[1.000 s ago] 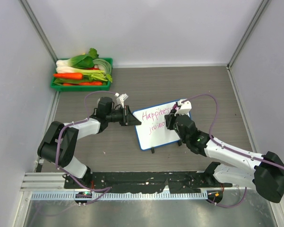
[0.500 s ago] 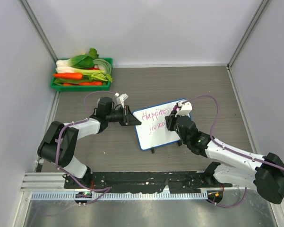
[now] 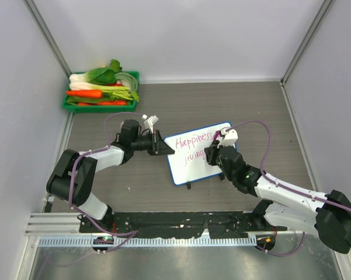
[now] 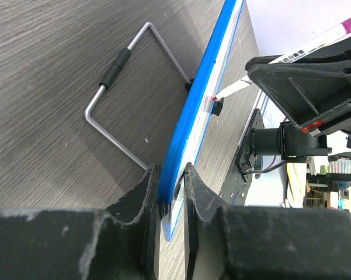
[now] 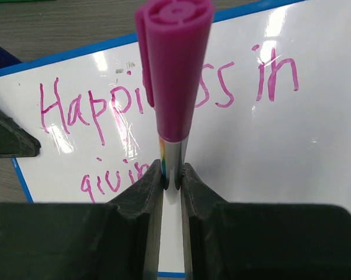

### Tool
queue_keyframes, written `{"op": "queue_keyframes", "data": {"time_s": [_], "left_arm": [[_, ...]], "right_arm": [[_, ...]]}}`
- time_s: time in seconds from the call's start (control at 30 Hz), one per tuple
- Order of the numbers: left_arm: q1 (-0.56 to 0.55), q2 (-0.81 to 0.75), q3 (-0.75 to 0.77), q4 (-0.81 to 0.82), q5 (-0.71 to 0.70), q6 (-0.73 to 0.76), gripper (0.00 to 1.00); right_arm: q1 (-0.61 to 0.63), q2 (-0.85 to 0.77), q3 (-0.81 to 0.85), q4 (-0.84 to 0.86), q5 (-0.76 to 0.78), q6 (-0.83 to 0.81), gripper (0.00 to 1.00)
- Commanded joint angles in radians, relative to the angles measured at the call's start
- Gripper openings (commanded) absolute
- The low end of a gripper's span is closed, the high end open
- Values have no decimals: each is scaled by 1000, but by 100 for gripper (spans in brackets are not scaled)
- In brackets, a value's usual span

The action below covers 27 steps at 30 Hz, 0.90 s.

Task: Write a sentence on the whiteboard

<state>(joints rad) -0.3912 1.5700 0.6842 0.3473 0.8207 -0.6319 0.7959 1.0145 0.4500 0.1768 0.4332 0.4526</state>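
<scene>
We log L gripper pinching the whiteboard by its left rim mid-table, prob. to stop sliding, while R gripper clamps the marker, tip at 2nd line of the sentence.

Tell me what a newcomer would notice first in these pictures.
The whiteboard at mid-table stands out, with a pink sentence beginning "Happiness in". The right end effector grips a pink-capped marker over it, while the left end effector clamps its left edge. A green tray of vegetables sits in the far left corner.
</scene>
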Motion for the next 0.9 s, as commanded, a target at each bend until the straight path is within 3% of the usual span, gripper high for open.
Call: {"op": "queue_keyframes", "data": {"time_s": [0.0, 0.47, 0.87], "left_arm": [[-9, 47, -8, -91, -146, 84, 0], [-11, 45, -9, -93, -146, 86, 0], [-11, 44, -8, -94, -146, 86, 0]], "right_arm": [[-6, -4, -25, -60, 10, 11, 1], [-6, -27, -31, -31, -48, 29, 1], [-4, 52, 21, 56, -68, 63, 1]]}}
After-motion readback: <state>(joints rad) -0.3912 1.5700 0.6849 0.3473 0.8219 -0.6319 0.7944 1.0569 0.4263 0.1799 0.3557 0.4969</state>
